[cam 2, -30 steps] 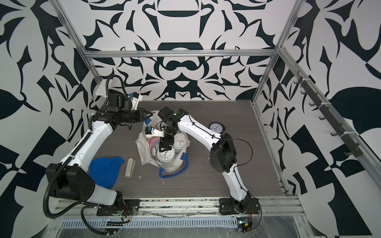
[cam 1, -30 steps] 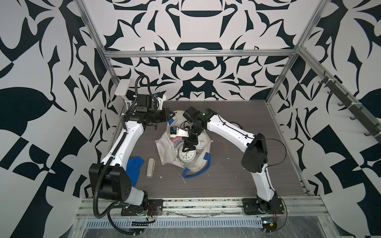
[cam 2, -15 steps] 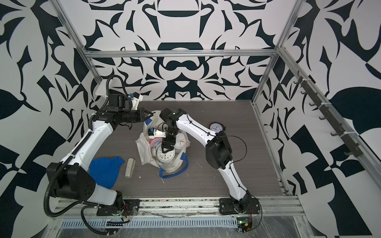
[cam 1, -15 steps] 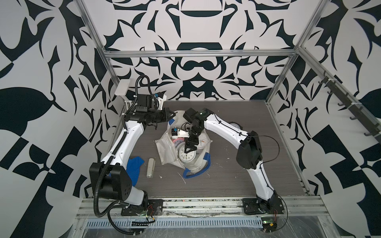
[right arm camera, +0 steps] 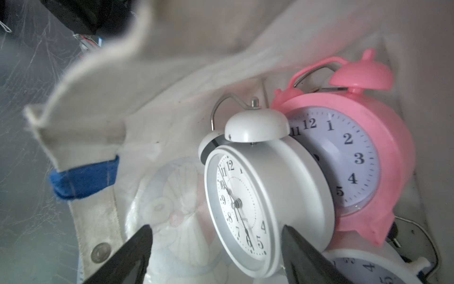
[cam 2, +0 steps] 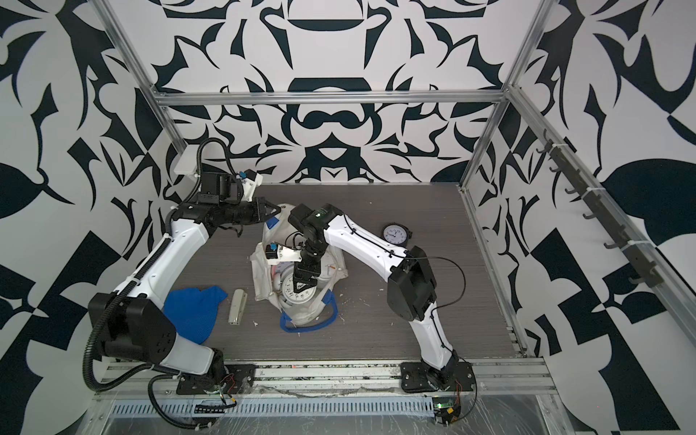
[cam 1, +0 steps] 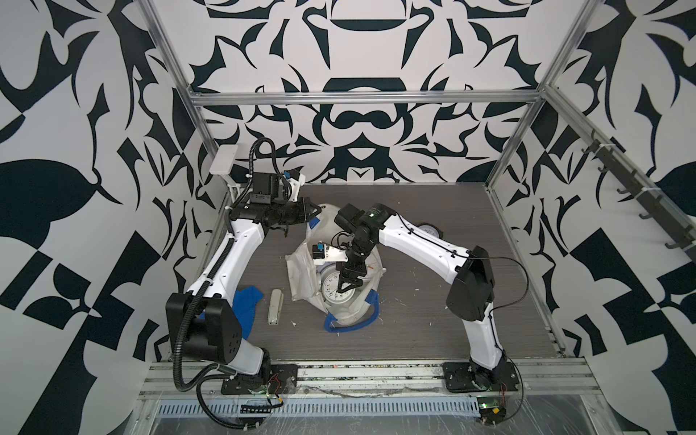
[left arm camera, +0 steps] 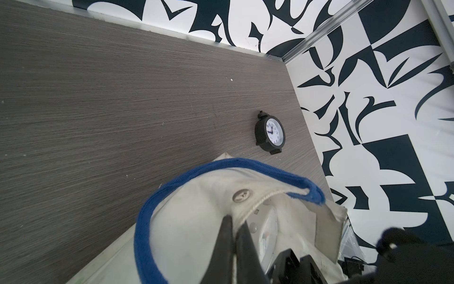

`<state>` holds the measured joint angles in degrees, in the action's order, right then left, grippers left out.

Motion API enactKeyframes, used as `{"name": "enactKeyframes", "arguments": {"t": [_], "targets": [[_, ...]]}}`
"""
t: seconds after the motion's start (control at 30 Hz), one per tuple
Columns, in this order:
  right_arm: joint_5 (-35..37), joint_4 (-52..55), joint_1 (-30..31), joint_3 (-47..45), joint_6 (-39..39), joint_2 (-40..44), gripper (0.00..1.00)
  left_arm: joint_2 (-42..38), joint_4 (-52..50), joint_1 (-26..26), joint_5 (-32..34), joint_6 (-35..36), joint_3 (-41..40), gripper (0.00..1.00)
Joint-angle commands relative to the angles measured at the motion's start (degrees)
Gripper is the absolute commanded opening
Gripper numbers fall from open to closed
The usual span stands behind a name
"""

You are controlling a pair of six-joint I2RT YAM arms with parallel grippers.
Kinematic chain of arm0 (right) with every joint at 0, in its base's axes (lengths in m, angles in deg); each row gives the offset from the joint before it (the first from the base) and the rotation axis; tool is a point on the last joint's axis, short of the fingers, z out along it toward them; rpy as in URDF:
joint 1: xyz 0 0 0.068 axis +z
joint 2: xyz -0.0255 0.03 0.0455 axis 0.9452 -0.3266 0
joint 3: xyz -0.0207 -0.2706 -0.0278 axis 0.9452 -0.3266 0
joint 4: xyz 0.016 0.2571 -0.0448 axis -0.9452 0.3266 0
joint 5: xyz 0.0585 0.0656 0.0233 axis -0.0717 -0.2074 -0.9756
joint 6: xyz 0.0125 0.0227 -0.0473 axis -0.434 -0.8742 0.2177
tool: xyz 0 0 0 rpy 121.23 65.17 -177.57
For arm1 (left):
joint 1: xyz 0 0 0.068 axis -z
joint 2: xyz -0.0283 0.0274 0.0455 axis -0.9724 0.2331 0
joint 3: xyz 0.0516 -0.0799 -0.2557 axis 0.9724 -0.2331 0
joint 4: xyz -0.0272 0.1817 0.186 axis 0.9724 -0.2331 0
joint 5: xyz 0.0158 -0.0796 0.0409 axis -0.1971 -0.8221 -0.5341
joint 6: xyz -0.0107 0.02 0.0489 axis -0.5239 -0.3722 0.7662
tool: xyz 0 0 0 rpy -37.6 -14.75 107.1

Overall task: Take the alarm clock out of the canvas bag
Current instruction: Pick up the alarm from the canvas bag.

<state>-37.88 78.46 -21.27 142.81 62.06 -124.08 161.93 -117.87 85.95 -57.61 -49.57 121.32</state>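
Alarm clock [right arm camera: 260,186] between right gripper [right arm camera: 216,228] jaws

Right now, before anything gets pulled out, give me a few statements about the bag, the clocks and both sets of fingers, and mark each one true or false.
1. The left arm's fingers are shut on the rim of the off-white canvas bag with blue handles. True.
2. The right arm's fingers are clamped on the pink twin-bell alarm clock. False: they stand open on either side of the white twin-bell alarm clock, and the pink one sits right next to it.
3. The small black round alarm clock is inside the bag. False: it sits on the grey wood-grain table, outside the bag.
4. The white and pink clocks are both inside the bag. True.
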Motion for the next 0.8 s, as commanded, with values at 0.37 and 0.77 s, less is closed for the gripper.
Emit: {"name": "enactKeyframes", "arguments": {"t": [0.37, 0.77], "targets": [[4.97, -8.91, 0.34, -4.91, -6.27, 1.14, 0.84, -0.76, 6.13, -0.47, -9.83, 1.13, 0.14, 0.0], [1.19, -6.32, 0.24, -6.77, -3.24, -0.35, 0.82, -0.21, 7.05, -0.47, -11.09, 0.26, -1.17, 0.0]]}}
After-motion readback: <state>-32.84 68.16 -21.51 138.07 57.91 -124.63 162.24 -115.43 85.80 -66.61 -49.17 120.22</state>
